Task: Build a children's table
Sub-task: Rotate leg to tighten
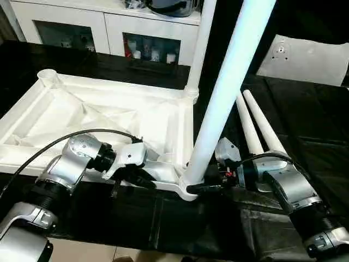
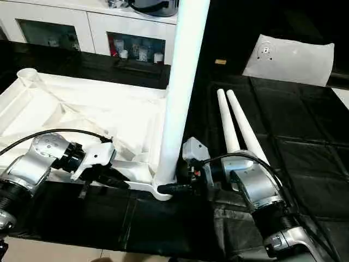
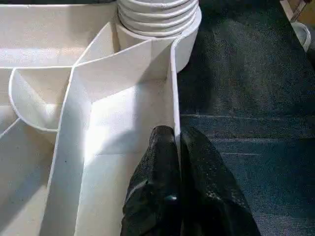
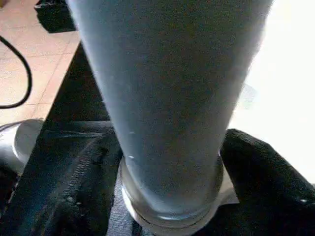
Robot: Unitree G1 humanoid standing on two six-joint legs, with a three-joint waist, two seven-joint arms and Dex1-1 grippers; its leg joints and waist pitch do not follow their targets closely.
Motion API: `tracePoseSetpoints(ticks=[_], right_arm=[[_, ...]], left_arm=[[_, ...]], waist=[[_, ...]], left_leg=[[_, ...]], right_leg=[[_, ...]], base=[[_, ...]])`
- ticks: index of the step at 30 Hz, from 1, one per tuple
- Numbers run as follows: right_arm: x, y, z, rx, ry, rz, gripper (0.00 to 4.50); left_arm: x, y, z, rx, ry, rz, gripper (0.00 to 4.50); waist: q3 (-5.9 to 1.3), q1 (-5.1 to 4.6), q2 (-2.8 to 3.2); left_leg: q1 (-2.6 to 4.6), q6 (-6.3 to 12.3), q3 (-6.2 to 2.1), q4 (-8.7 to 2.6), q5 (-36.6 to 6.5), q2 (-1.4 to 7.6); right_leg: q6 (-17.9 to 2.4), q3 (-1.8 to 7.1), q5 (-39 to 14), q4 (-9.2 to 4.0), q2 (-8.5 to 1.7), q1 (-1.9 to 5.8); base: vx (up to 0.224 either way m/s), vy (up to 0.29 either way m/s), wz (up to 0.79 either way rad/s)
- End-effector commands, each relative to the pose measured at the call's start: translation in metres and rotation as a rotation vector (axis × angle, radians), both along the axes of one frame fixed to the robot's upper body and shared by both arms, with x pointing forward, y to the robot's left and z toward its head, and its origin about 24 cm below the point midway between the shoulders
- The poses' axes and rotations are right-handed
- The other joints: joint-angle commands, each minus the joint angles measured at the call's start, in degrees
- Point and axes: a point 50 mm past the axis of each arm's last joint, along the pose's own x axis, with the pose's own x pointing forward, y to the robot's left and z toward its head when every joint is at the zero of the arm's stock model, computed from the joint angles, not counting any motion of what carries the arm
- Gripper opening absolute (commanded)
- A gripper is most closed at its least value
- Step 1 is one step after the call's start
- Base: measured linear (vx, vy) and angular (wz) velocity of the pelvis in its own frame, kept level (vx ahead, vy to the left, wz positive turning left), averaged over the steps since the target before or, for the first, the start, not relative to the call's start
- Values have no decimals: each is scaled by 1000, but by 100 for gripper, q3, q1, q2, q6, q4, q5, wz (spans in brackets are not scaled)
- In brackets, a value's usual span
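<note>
The children's table top (image 1: 109, 114) lies upside down on a black-covered surface, ribbed underside up. One white leg (image 1: 223, 98) stands in its near right corner socket, and another leg (image 1: 200, 49) stands in the far right socket. My right gripper (image 1: 204, 188) is shut on the base of the near leg (image 4: 167, 98), one black finger (image 4: 83, 191) pressed on each side. My left gripper (image 3: 177, 142) is shut on the top's near rim wall (image 3: 173, 88), a short way left of that leg's ribbed base (image 3: 157, 14). Two loose legs (image 1: 256, 128) lie to the right.
The far left corner socket (image 1: 48, 76) stands empty. A white cabinet with glass doors (image 1: 109, 27) runs along the back. A flat white panel with a small round fitting (image 1: 305, 57) lies at the back right. A black cable (image 1: 65, 139) loops over my left forearm.
</note>
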Motion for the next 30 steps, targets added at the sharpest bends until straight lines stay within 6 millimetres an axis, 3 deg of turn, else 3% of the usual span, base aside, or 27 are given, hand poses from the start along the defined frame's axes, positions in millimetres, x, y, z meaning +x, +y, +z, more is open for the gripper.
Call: tracePoseSetpoints(ticks=[1,7,10,14,17,21,25,30], right_arm=[[1,-2,0,5,16,8,307],[-1,1,-1,25,30,4,265],[-1,8,-4,71,63,-92,262],[3,25,-14,78,53,-270,259],[10,41,-20,97,73,-431,259],[21,67,-24,115,99,-645,257],[30,87,-27,77,111,-821,257],[33,98,-20,128,96,-878,257]], left_arm=[[-3,-5,-3,45,25,-82,0],[0,-4,-3,35,24,-47,0],[9,-11,-2,-8,-15,106,0],[18,-25,0,-104,-46,292,0],[23,-38,2,-158,-64,397,0],[30,-63,7,-228,-104,563,0],[37,-84,13,-278,-157,712,0],[37,-98,14,-281,-164,733,0]], waist=[[-319,-16,70],[-331,-8,69],[-335,-14,52],[-304,-29,50],[-295,-110,46],[-307,-212,37],[-328,-238,43],[-373,-224,44]], left_leg=[[-19,386,-135,-437,-256,506],[-22,377,-137,-435,-213,512],[-20,349,-131,-432,-234,514],[-8,149,-152,-448,-578,468],[-30,79,-178,-467,-650,450],[-26,72,-180,-453,-639,422],[-22,177,-165,-441,-520,417],[-61,443,-133,-429,-167,410]], right_leg=[[-1119,429,-1554,-329,-642,344],[-1139,426,-1470,-314,-645,354],[-1161,434,-1490,-315,-654,356],[-844,414,-2418,-442,-659,340],[-621,389,-2840,-500,-656,337],[-562,374,-2997,-528,-643,309],[-646,392,-2721,-504,-634,303],[-806,417,-1906,-399,-623,343]], base=[[0,0,0],[0,0,0],[0,0,0],[0,0,0],[0,0,0],[0,0,0],[0,0,0],[0,0,0]])
